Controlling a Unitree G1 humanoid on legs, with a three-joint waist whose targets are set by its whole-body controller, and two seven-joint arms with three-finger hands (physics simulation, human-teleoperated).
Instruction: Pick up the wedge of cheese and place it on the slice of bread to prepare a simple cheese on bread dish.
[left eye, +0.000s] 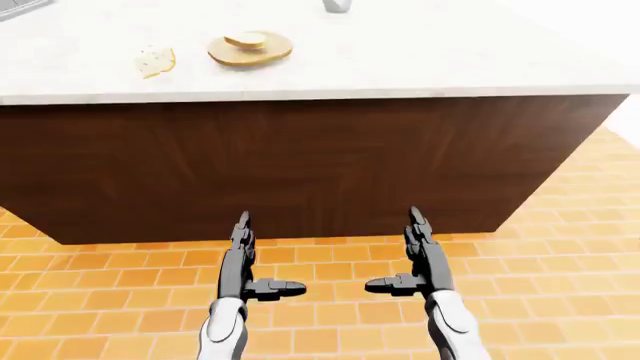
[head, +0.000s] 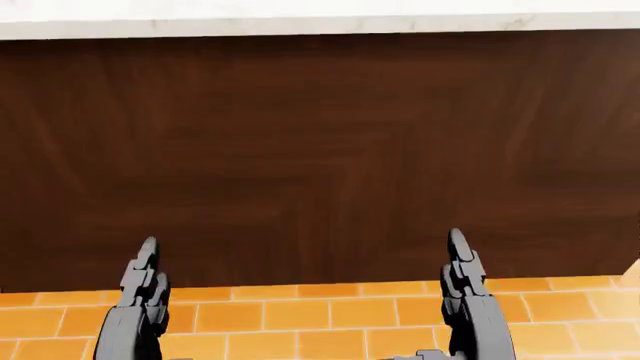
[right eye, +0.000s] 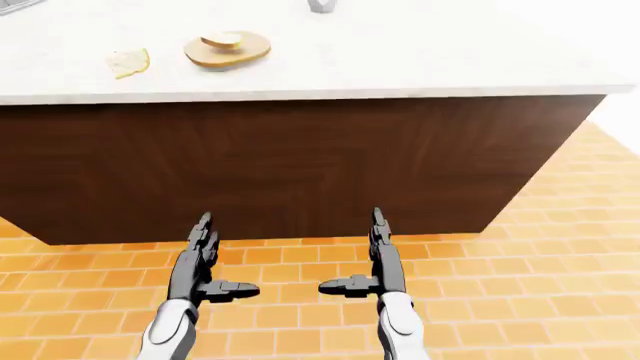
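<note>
Both hands, left hand (left eye: 245, 259) and right hand (left eye: 420, 255), are hanging open and empty; approach the counter (left eye: 400, 60) squarely, toward the cheese (left eye: 155, 61) left of the bread (left eye: 246, 40).

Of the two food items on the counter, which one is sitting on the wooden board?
The slice of bread. It rests on the round wooden board, while the wedge of cheese lies directly on the white counter, to the board's left in the left-eye view.

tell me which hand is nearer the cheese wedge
Left. The left hand is below the cheese wedge, slightly right of it; the right hand is much farther right.
</note>
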